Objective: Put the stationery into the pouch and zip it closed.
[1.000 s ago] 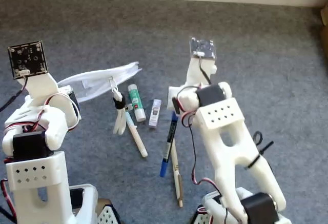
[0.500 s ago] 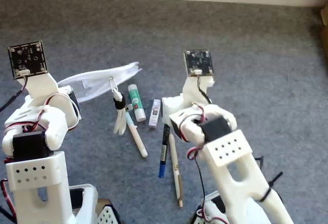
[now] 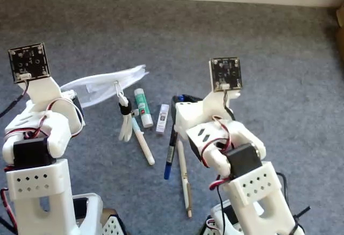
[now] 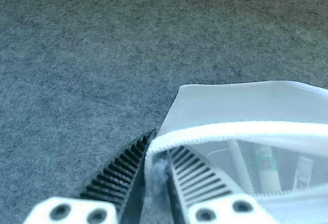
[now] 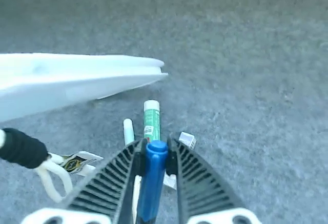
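Right wrist view: the right gripper [image 5: 155,144] has its fingers closed narrowly on a blue pen [image 5: 150,185], with the white pouch [image 5: 66,80] off to the upper left. In the high view the pen slants over the grey table [image 3: 279,41], its upper end tucked under that arm; whether it clears the table cannot be told. At 10 o'clock from it, the left arm covers one end of the pouch. In the left wrist view the left gripper [image 4: 156,147] pinches the pouch's rim, while a glue stick [image 4: 264,163] and a small box [image 4: 303,170] show dimly through the pouch. A white pen [image 3: 143,146] and a beige pen [image 3: 184,184] lie loose.
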You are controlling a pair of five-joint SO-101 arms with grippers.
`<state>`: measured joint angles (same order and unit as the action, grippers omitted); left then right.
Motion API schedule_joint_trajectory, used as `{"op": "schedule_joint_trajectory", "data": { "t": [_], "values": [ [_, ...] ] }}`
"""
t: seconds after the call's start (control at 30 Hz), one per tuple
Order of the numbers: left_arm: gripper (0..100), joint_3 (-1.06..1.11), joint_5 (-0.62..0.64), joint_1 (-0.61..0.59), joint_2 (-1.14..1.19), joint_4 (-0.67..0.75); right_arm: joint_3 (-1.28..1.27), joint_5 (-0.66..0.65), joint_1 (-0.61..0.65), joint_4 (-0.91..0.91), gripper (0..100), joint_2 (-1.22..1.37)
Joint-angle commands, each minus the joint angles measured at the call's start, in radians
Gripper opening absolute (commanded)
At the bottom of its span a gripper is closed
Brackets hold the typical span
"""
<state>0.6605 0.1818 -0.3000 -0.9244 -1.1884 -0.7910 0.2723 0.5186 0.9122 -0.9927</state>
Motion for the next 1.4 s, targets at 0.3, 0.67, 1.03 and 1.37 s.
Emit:
{"op": "schedule_joint_trajectory", "data": {
  "t": [0.3, 0.67, 1.03, 1.37],
  "values": [
    [1, 0.010, 0.011, -0.019, 0.018, 0.005, 0.018, -0.112, 0.176, -0.024, 0.5, -0.160],
    [1, 0.010, 0.011, -0.021, 0.018, 0.005, 0.019, -0.146, 0.257, -0.173, 0.5, -0.176],
    [1, 0.010, 0.011, -0.021, 0.018, 0.008, 0.021, -0.146, 0.259, -0.452, 0.5, -0.173],
    [1, 0.036, 0.011, -0.018, 0.018, 0.037, 0.021, -0.147, 0.259, -0.704, 0.5, -0.171]
  ]
}}
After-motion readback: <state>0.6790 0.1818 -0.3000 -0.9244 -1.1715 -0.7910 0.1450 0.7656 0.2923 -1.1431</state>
